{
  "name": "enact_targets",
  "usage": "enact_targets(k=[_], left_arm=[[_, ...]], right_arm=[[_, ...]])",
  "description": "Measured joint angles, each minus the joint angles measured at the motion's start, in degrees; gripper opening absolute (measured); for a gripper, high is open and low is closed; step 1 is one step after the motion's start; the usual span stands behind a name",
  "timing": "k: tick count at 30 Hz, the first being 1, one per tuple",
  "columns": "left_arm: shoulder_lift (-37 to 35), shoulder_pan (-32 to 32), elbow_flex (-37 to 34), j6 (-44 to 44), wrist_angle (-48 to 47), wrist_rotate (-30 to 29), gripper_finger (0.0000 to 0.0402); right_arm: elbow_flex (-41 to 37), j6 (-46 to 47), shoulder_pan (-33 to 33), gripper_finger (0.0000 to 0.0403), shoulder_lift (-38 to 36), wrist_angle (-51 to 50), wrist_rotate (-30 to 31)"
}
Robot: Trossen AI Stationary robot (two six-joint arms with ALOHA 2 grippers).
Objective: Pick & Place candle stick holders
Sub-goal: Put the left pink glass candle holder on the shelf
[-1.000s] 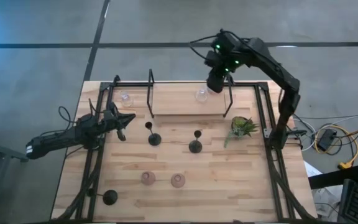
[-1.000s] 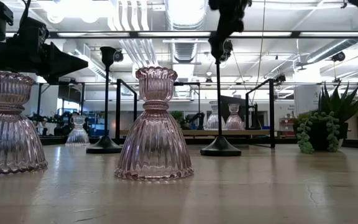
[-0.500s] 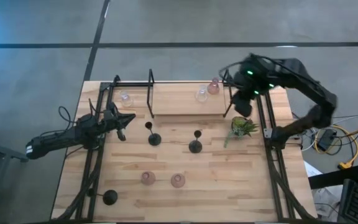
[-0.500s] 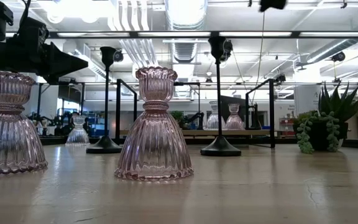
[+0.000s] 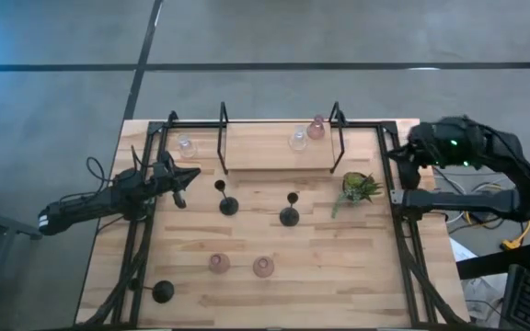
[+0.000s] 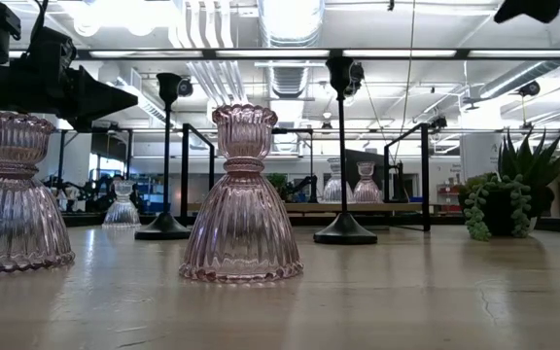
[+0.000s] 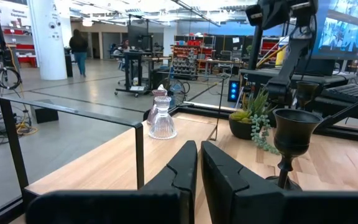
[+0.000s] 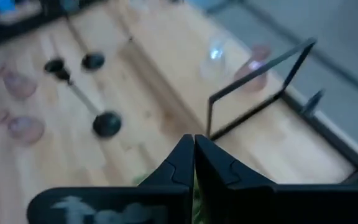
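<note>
Bright ceiling lights (image 6: 115,15) glare in the low view; the right wrist view is motion-blurred; the counter (image 5: 274,276) is evenly lit.

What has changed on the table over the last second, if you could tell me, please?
The right gripper let go of a pink holder on the far shelf beside the clear holder, then swung over to the table's right side and shut empty. The left gripper, the black holders and the plant stayed put.

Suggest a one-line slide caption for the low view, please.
Two pink glass holders up front, black stemmed holders behind, succulent plant at right.
</note>
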Motion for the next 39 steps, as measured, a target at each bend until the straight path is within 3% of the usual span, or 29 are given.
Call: enact_targets(k=[8,18,24,32,39], left_arm=[[0.02,0.01,0.0,-0.02,0.01,0.0,0.0026],[0.02,0.01,0.0,-0.02,0.01,0.0,0.0026],[0.01,0.01,0.0,-0.01,0.01,0.0,0.0026],[0.04,0.01,0.0,0.52,0.04,-0.52,0.0026],[0.2,0.01,0.0,-0.13,0.14,-0.68,0.0026]], right_arm=[[-12.3,-3.82,-0.01,0.0008,-17.75,12.0,3.03],[-19.92,-7.49,-0.01,0.0008,-31.41,13.42,13.66],[-22.26,-4.18,-0.01,0.0008,-35.98,13.35,13.68],[-23.77,-17.8,-0.01,0.0008,-36.97,12.98,13.88],[-23.88,-19.33,-0.01,0.0008,-35.08,13.04,13.7]])
